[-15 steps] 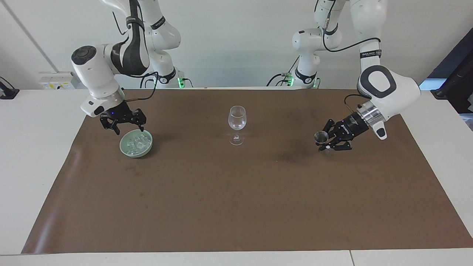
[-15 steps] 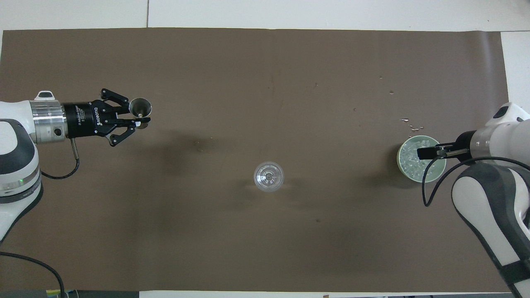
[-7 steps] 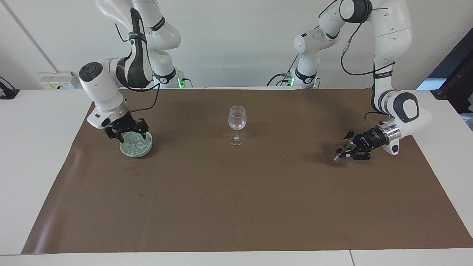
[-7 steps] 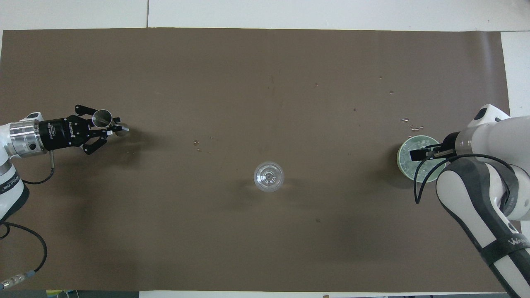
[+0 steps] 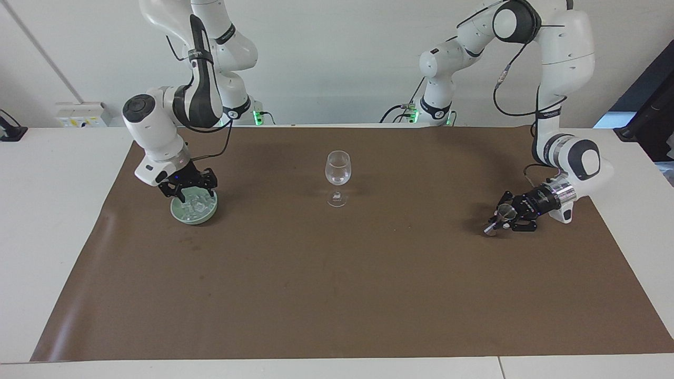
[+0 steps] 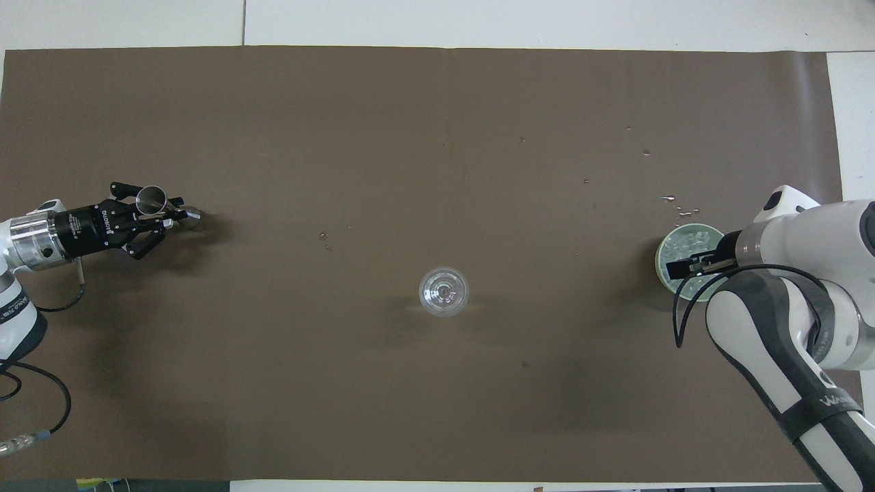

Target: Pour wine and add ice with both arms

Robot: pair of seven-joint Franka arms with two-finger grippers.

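Observation:
A clear stemmed wine glass point(image 5: 337, 176) stands upright mid-mat, also in the overhead view point(image 6: 443, 292). A pale green bowl point(image 5: 194, 218) holds clear ice cubes point(image 5: 199, 205) toward the right arm's end; the bowl point(image 6: 661, 263) and ice point(image 6: 689, 240) also show from above. My right gripper point(image 5: 192, 196) is open, its fingers dipped into the bowl among the ice; from above it point(image 6: 683, 268) covers part of the bowl. My left gripper point(image 5: 503, 218) is shut on a small metal jigger point(image 5: 507, 211), tilted, its lower end at the mat. Both show from above, the gripper point(image 6: 165, 213) and the jigger point(image 6: 150, 199).
A brown mat point(image 5: 337, 295) covers the white table point(image 5: 47, 221). Small clear drops or ice bits point(image 6: 678, 205) lie on the mat just farther from the robots than the bowl. The wine glass stands between the two arms.
Both arms have come down. The right gripper sank from above the bowl into the ice. The left gripper carried the jigger down to the mat, toward the left arm's end.

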